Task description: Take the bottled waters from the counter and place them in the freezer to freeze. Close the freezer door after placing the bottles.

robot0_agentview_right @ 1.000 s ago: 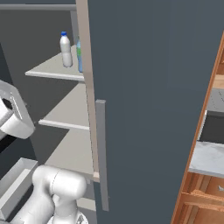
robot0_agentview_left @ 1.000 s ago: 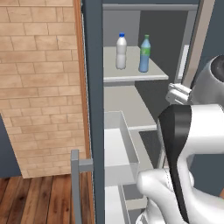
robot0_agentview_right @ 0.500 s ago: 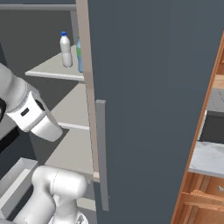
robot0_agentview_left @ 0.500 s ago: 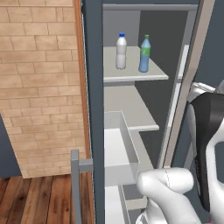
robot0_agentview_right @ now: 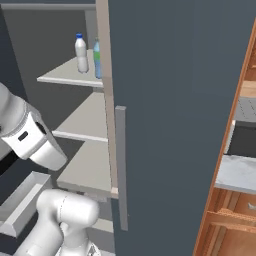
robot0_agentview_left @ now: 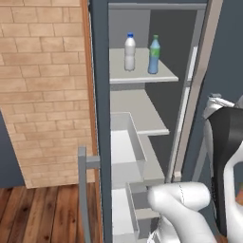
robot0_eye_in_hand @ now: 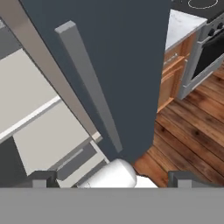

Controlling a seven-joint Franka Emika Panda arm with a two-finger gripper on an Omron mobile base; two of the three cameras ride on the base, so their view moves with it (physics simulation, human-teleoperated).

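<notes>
Both bottled waters on upper freezer shelf (robot0_agentview_left: 142, 76), top centre of left base view: blue-cap bottle (robot0_agentview_left: 130, 52), green-cap bottle (robot0_agentview_left: 154, 55) just beside.

Placing judged done; door-closing step in hand.

Gripper (robot0_eye_in_hand: 111, 178) spread wide, empty, bottom of hand view, facing freezer door (robot0_eye_in_hand: 131, 65) and bar handle (robot0_eye_in_hand: 89, 87).

Next: push door shut.

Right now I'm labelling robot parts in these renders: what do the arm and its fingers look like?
The arm is glossy white with rounded, tube-like links and a black joint section. The fingers are small, dark grey and blocky. No cables are visible, but small dark markings are.
</notes>
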